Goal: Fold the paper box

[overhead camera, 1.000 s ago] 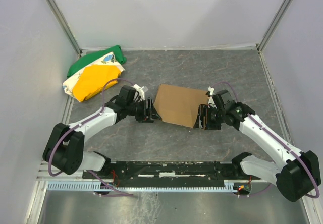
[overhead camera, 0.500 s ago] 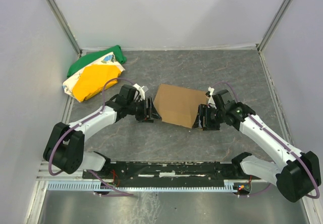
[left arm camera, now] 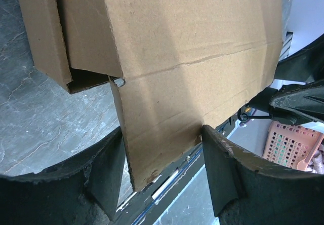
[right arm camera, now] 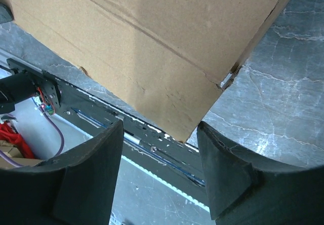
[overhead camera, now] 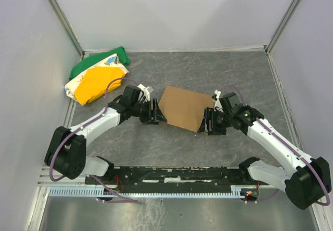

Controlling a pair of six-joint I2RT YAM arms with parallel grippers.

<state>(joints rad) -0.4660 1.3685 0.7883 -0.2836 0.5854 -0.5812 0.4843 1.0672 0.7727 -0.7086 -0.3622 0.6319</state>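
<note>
**Both hands at the box ends, fold not yet closed**

At the upper left of the overhead view lies one cloth bundle (overhead camera: 96, 80), green, yellow and white, well apart from my work. It plays no part here.

Next comes my left hand (overhead camera: 152, 114), at the left end of the paper box (overhead camera: 184, 106). It is released: its fingers (left arm camera: 104, 177) stand wide, and a creased cardboard panel fills the gap between them, face toward my wrist camera. Nothing is pinched across its thickness. Whether the pads brush the panel's edges I cannot tell.

The one paper box sits in the middle of the tabletop (overhead camera: 208, 72), partly formed, with a side wall standing up at the upper left of my left wrist view.

My right hand (overhead camera: 210, 122) waits at the box's lower right corner, also released, the cardboard corner hanging between its spread fingers (right arm camera: 225, 169) with its edge against the right finger and room only on the left.

I judge that I am lining up on both ends at once. The next move calls for closing on the panels and bending them along their creases without crushing the board.

Count: one box, one bundle, two hands.
</note>
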